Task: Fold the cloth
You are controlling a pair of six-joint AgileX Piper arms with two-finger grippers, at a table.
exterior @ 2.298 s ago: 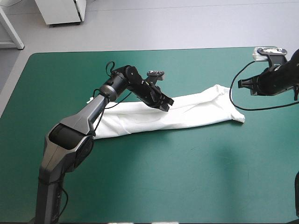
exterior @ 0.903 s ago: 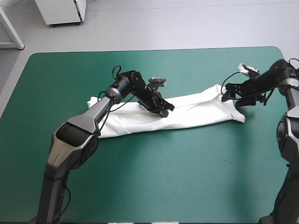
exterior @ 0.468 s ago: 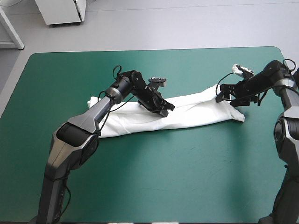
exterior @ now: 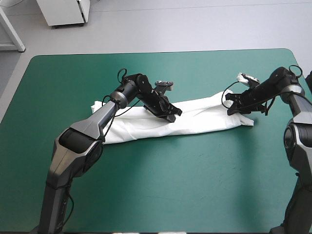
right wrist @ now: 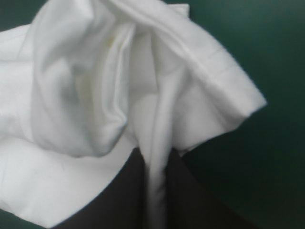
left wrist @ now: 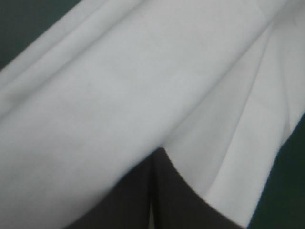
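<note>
One white short-sleeved T-shirt (exterior: pixel 204 117), long strip. Two black-finned grippers: left gripper (exterior: pixel 172 113) pinches its middle, right gripper (exterior: pixel 233 109) its right end.

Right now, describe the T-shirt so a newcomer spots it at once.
On the teal-green table, a long white band slants across the middle: the T-shirt. The left gripper sits at its middle, the right gripper pinches its right end; it is the only white, soft thing there.
</note>
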